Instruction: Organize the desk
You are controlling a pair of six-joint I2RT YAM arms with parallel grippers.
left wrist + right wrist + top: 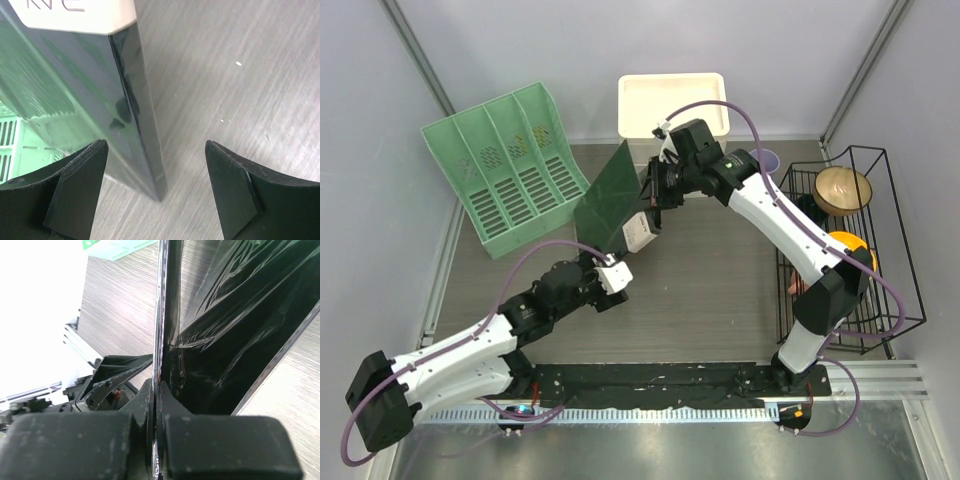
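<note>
Right gripper [653, 192]: clenched on thin glossy black rectangular notebook [605, 205], held up above dark wood-grain desk [720, 290]. Left gripper [618, 275]: released, notebook's lower corner dead ahead.

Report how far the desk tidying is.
Done: a bowl sits in the wire rack. In hand: the right gripper clamps the black notebook in the air above the desk; the left gripper is open at its lower corner. Left: probably filing it in the green organizer.

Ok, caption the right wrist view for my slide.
The right gripper clamped on the thin edge of a glossy black notebook, wood-grain desk behind.
</note>
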